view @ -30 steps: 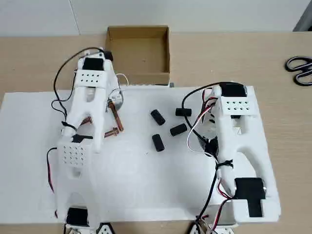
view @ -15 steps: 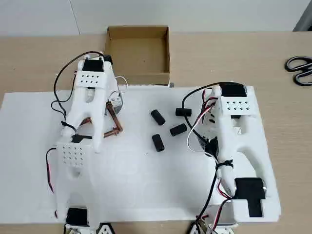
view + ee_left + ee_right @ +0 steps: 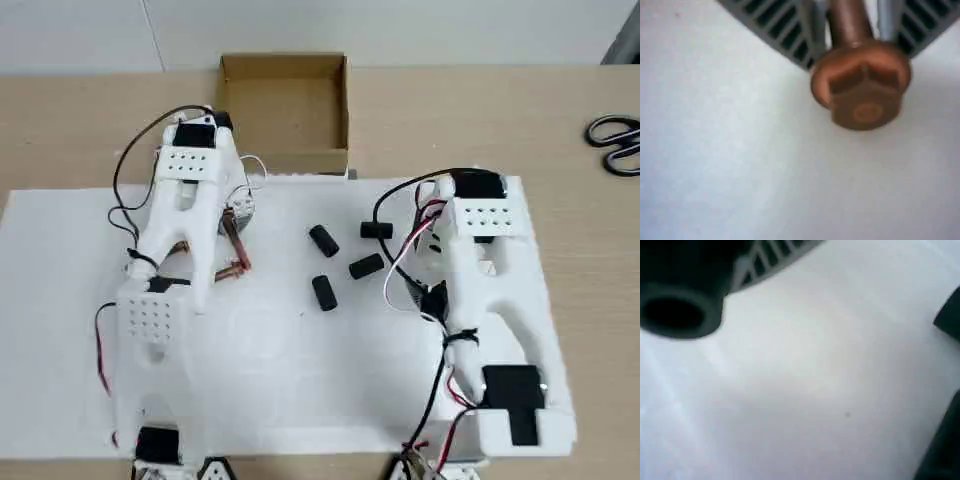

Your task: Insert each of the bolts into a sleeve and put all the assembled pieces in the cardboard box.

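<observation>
My left gripper (image 3: 230,216) is shut on a copper bolt (image 3: 862,92), its ribbed fingers (image 3: 775,30) on either side of the shank and the hex head hanging just above the white sheet. That bolt (image 3: 236,242) slants down from the gripper. Two more bolts (image 3: 232,269) (image 3: 180,247) lie beside the left arm. My right gripper (image 3: 432,245) sits low at the right of the sheet, with a black sleeve (image 3: 680,305) against its ribbed finger (image 3: 767,260), hole facing the camera. Several loose black sleeves (image 3: 323,240) (image 3: 366,266) (image 3: 324,292) lie between the arms. The cardboard box (image 3: 285,158) stands open at the back.
A white foam sheet (image 3: 300,380) covers the wooden table (image 3: 480,110). Scissors (image 3: 615,142) lie at the far right edge. Another sleeve (image 3: 376,230) lies by the right arm's wires (image 3: 400,265). Bare sheet stretches in front of the sleeves.
The left arm has stayed in about the same place, with the bolt in its gripper. The right arm has kept still.
</observation>
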Motion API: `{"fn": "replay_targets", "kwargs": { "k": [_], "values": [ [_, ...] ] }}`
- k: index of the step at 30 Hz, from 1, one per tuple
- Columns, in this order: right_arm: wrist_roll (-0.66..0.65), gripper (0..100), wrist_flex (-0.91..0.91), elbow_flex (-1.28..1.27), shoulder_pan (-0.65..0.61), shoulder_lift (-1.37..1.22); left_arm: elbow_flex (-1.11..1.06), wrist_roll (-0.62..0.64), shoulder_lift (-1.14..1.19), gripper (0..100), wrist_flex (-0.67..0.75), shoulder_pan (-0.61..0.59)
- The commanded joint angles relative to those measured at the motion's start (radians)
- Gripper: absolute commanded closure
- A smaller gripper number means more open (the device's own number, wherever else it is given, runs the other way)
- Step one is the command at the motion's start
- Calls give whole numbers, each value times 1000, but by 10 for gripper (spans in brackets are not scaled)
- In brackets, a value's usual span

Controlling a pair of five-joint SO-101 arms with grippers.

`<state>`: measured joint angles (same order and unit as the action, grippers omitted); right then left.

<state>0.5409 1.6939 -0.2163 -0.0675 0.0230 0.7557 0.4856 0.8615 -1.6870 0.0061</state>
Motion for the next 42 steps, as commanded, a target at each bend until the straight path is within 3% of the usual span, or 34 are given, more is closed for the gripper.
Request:
{"fn": "replay_targets", "kwargs": {
  "k": [1, 12, 20, 28, 42],
  "values": [
    [-5, 996, -5, 6, 10, 50, 4, 2, -5, 993, 31, -15],
    [-5, 996, -5, 6, 10, 50, 12, 2, 104, 994, 26, -15],
    [-11, 996, 4, 74, 2, 113, 114, 0, -38, 994, -66, 29],
    [-91, 996, 10, 95, -35, 367, 85, -9, -328, 994, -68, 92],
    [-299, 997, 31, 94, -35, 806, -292, -318, -1082, 994, -66, 212]
  ]
}}
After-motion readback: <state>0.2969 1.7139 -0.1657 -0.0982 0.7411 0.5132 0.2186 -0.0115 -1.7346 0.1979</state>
